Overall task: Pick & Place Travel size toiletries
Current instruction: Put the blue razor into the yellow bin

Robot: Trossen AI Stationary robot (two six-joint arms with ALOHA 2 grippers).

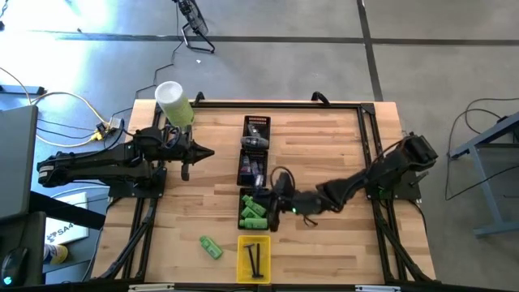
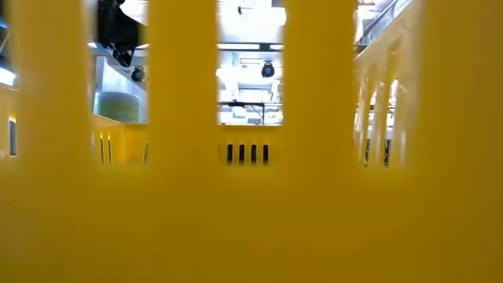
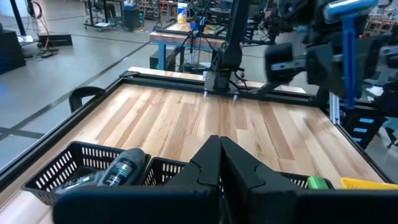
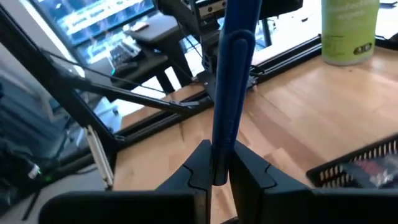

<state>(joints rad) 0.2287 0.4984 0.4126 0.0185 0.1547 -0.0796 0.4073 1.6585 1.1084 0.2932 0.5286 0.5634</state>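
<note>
My right gripper (image 1: 280, 197) hangs over the middle of the table, above the black tray of bright green bottles (image 1: 255, 212). It is shut on a long blue stick (image 4: 229, 93) with a pale crosswise head (image 3: 348, 7). My left gripper (image 1: 192, 154) is shut and empty (image 3: 219, 140), raised at the table's left. One green bottle (image 1: 211, 247) lies on its side on the bare wood. Thin dark sticks (image 1: 255, 259) lie in the yellow tray (image 1: 242, 272). A dark tube (image 3: 124, 167) lies in a black tray. My right gripper pinches the blue stick's lower end (image 4: 219, 163) between its two fingertips. The fingers come nearly level from the table's right and lie across the stick. The stick stands upright, head up, lifted clear of the table and trays.
Three black trays (image 1: 246, 130) run in a column down the table's middle, with the yellow tray at the near end. A big pale-green cylinder (image 1: 174, 104) with a white top stands at the far left. The yellow tray's wall (image 2: 251, 212) blocks most of the low view.
</note>
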